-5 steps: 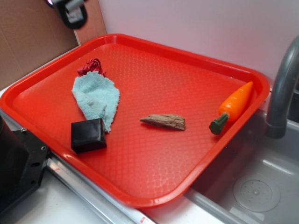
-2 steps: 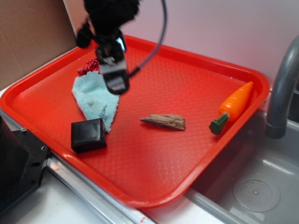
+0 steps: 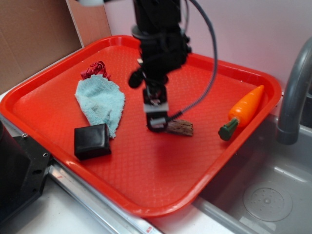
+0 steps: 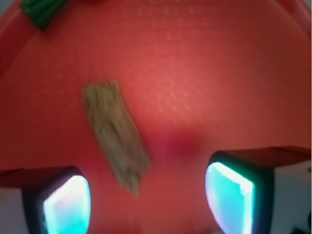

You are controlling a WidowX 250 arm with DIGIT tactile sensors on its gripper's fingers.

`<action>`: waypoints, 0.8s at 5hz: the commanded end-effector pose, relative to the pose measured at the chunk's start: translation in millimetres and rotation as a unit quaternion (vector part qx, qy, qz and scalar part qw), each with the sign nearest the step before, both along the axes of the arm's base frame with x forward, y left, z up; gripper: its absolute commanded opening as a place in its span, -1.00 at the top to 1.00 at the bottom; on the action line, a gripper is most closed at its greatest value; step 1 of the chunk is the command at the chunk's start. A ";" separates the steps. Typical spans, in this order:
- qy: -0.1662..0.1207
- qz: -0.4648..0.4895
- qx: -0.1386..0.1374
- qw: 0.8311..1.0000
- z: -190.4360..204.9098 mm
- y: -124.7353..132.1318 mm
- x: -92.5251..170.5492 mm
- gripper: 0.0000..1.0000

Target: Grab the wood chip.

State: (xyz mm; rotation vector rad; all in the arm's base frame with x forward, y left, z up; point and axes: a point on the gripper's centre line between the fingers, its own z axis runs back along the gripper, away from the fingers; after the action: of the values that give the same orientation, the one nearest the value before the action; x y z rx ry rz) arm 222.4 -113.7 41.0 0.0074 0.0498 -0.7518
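Note:
The wood chip (image 3: 181,127) is a flat brown-grey wedge lying on the red tray (image 3: 146,190), right of centre. My gripper (image 3: 157,122) hangs low over the chip's pointed left end and hides it in the exterior view. In the wrist view the wood chip (image 4: 116,134) lies slanted on the tray, its narrow tip reaching down between my two fingertips (image 4: 67,204), nearer the left one. The gripper (image 4: 148,202) is open with only the chip's tip and bare tray between the jaws. I cannot tell whether the fingers touch the tray.
A black square block (image 3: 92,141) sits near the tray's front left, with a light blue cloth (image 3: 101,101) and a red crumpled scrap (image 3: 95,69) behind it. A toy carrot (image 3: 242,111) rests at the right rim. A grey faucet (image 3: 295,92) and sink (image 3: 258,195) lie to the right.
The arm came in from the upper left, crossed over the blue cloth, and dropped down to the wood chip's left end. The chip and the other objects have stayed put.

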 end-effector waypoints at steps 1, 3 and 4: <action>-0.004 -0.060 -0.004 0.998 -23.7 -13.1 -0.4 -1.00; 0.000 -0.055 -0.008 0.998 -25.0 -5.7 8.3 1.00; 0.009 -0.029 -0.002 1.000 -17.4 0.8 12.4 1.00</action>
State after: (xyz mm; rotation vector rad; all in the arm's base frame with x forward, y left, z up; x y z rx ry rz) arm 239.4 -112.5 20.8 -0.0008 0.0836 -0.8034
